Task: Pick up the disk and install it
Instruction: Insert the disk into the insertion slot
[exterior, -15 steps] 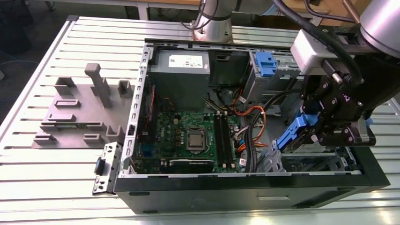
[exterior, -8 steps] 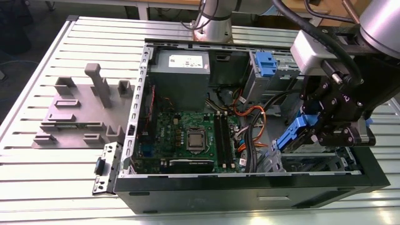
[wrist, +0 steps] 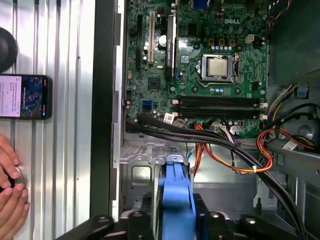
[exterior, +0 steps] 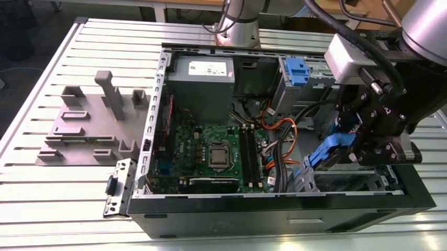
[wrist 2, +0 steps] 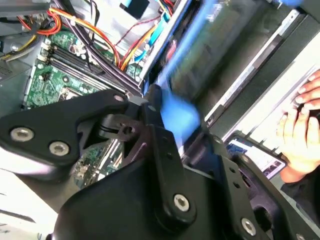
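Observation:
The disk (exterior: 327, 152), a flat drive in a blue plastic carrier, hangs tilted on edge over the metal drive bay (exterior: 349, 181) in the open computer case's corner on the exterior view's right. My gripper (exterior: 355, 152) is shut on it from that side. In the first wrist view the disk's blue edge (wrist: 176, 192) stands between my black fingers (wrist: 207, 222), above the bay's sheet-metal floor (wrist: 141, 175). The second wrist view has the disk (wrist 2: 181, 116) as a blue blur past the gripper's black linkage.
The case (exterior: 279, 212) lies open on a slatted metal table (exterior: 63, 204), with motherboard (exterior: 209, 151), grey power supply (exterior: 202, 83) and a blue latch piece (exterior: 297, 70). Orange and black cables (wrist: 225, 150) run beside the bay. A grey fixture (exterior: 91, 120) stands left. A person's hands (wrist: 10, 200) and a phone (wrist: 25, 96) rest beside the case.

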`<state>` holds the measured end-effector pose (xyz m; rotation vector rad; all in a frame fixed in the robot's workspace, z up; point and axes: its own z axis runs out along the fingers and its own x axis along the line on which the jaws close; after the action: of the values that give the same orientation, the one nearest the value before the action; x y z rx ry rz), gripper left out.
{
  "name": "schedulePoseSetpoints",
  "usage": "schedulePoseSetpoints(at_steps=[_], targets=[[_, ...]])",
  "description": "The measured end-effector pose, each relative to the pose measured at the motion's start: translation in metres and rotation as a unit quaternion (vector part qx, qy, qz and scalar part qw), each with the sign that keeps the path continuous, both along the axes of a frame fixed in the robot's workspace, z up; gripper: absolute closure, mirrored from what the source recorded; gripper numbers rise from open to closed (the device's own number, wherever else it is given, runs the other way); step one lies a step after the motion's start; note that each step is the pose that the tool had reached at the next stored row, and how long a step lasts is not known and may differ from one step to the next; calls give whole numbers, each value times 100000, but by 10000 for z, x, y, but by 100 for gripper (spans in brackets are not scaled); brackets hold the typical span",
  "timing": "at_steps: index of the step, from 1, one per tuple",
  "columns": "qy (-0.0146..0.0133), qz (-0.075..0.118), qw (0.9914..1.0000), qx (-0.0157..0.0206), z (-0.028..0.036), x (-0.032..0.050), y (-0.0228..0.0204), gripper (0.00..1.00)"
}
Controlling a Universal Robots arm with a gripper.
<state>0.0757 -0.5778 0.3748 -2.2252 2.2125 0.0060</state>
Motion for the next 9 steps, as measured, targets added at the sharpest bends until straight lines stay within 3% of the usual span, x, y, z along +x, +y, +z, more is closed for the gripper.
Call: schedulePoseSetpoints(at_steps=[3,9], targets=[[0,-3,100000,11,-2,0,0,50],[1,-2,100000,3,-3,0,1,50]])
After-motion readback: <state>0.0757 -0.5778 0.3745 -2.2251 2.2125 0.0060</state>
